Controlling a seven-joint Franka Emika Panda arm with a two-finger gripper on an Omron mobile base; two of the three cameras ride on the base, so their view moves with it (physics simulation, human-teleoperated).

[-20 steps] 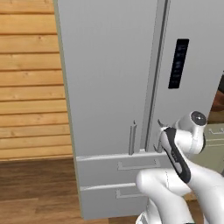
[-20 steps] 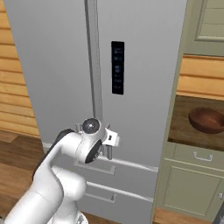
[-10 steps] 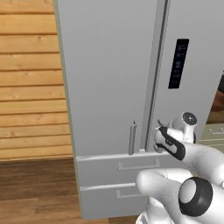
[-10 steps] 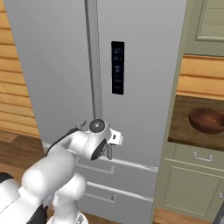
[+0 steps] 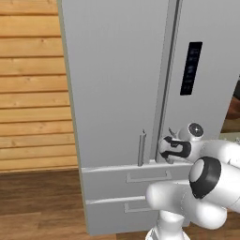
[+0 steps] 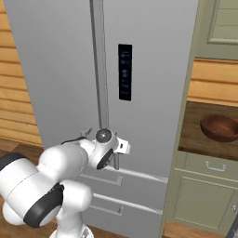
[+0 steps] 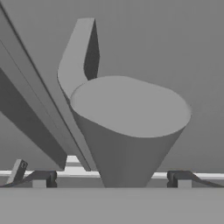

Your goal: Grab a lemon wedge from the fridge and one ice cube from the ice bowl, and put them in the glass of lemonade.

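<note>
Here, jaws (image 7: 111,179) spread wide apart at the upper part of the right-door handle (image 7: 127,131) of the fridge (image 5: 117,70), one fingertip (image 7: 43,178) on each side, not yet clamped. Doors closed. Left-door handle (image 5: 140,149) just beside, at the centre seam. Off to the right, ice bowl (image 6: 219,128) on the counter (image 6: 195,139), well apart from the arm. Lower drawers (image 5: 131,178) shut.
</note>
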